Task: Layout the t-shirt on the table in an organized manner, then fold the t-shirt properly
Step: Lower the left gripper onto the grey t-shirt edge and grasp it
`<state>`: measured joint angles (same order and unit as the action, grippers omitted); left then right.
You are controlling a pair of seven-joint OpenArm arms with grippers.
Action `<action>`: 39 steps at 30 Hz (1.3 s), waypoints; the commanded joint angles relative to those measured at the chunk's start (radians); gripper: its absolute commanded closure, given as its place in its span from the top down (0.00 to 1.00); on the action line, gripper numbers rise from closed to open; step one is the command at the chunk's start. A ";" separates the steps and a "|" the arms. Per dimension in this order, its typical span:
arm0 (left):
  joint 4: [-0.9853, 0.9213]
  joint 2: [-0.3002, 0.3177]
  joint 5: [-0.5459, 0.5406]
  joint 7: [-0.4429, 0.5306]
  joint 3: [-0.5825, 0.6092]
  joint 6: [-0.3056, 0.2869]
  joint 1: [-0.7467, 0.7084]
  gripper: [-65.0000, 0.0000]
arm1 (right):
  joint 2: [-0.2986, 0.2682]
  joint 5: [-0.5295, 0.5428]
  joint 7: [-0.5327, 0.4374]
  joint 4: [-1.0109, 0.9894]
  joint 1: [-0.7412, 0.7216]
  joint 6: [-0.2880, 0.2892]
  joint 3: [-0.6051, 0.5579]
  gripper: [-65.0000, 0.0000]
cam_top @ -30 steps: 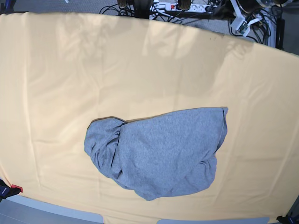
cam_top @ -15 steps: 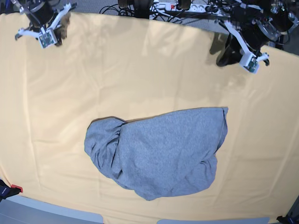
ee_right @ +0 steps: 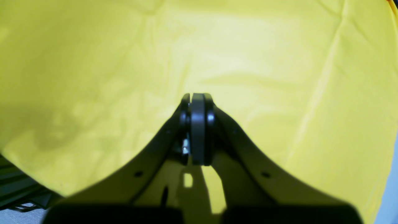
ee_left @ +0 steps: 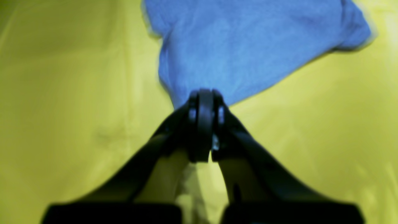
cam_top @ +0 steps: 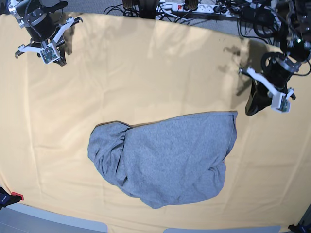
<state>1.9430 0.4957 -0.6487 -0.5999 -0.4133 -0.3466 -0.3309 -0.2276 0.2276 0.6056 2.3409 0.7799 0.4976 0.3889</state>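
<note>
Left gripper [cam_top: 251, 110] came nearer t-shirt [cam_top: 165, 158] (lying crosswise, bunched).

Black cables [cam_top: 194, 10] and a power strip [cam_top: 171, 6] lie on grey floor.

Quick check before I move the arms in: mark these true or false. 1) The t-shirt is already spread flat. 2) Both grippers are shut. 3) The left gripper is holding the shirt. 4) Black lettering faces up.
1) False: the t-shirt lies bunched in a rumpled heap on the table.
2) True: the left gripper and the right gripper both have jaws together.
3) False: it hangs beside the shirt's corner, holding nothing.
4) False: only plain grey shows.
</note>
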 commanded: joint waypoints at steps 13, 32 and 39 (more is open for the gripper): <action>-0.551 0.020 -0.129 -0.053 0.198 0.022 0.446 0.65 | -0.005 0.007 -0.019 0.015 0.029 -0.009 0.005 0.00; -0.752 -0.011 -0.359 -0.287 0.404 -0.229 0.528 0.46 | -0.005 0.009 -0.031 0.015 0.025 -0.008 0.005 0.00; -0.752 -0.005 -0.209 -0.269 0.400 -0.117 0.575 0.00 | -0.006 0.063 -0.083 0.015 -0.001 0.029 0.005 0.00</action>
<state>1.1893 0.4706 -0.9070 -0.8455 -0.0071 -0.4843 0.2340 -0.2268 0.2737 0.5488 2.3409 0.7788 0.5369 0.3889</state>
